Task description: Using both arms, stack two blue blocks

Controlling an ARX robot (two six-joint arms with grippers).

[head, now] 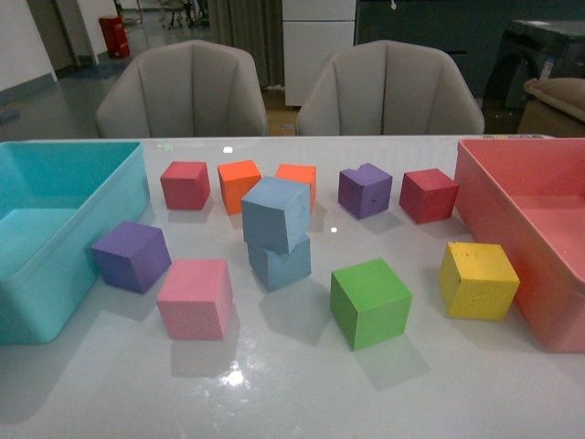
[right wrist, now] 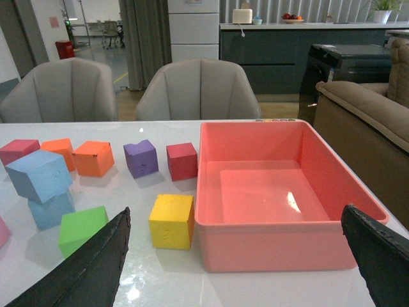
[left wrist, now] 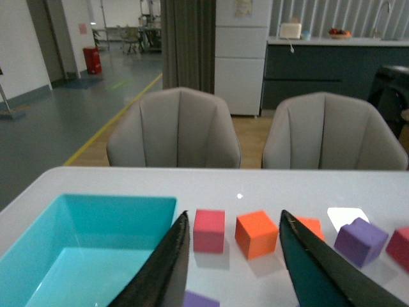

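1. Nearest the front camera lies bare white worktop [head: 292,393]; the first things on it are a green cube [head: 369,303] and a pink cube [head: 195,298].
2. My left pincer [left wrist: 233,268] is closing, its two dark fingers about half open with nothing between them, hanging above the worktop beside the teal bin [left wrist: 89,249].
3. My right pincer [right wrist: 239,268] is released, fingers set far apart and empty, pointing level towards the pink bin [right wrist: 281,192].
4. The teal bin [head: 55,247] stands at the left edge of the worktop; the part of its inside that I can see holds nothing.
5. The pink bin [head: 530,229] stands at the right edge, and its floor is bare in the right wrist view.
6. The two blue blocks sit mid-worktop, already one on the other: the upper blue block [head: 276,214] rests on the lower blue block [head: 280,262], twisted and shifted off square so it overhangs towards the teal bin.
7. Both are pale sky-blue with matt, slightly pitted faces.
8. Behind the stack runs a row: a red cube [head: 186,185], two orange cubes [head: 239,183], a purple cube [head: 365,190] and a dark red cube [head: 428,195].
9. Another purple cube [head: 132,256] lies just beside the teal bin, and a yellow cube [head: 478,280] lies near the pink bin.
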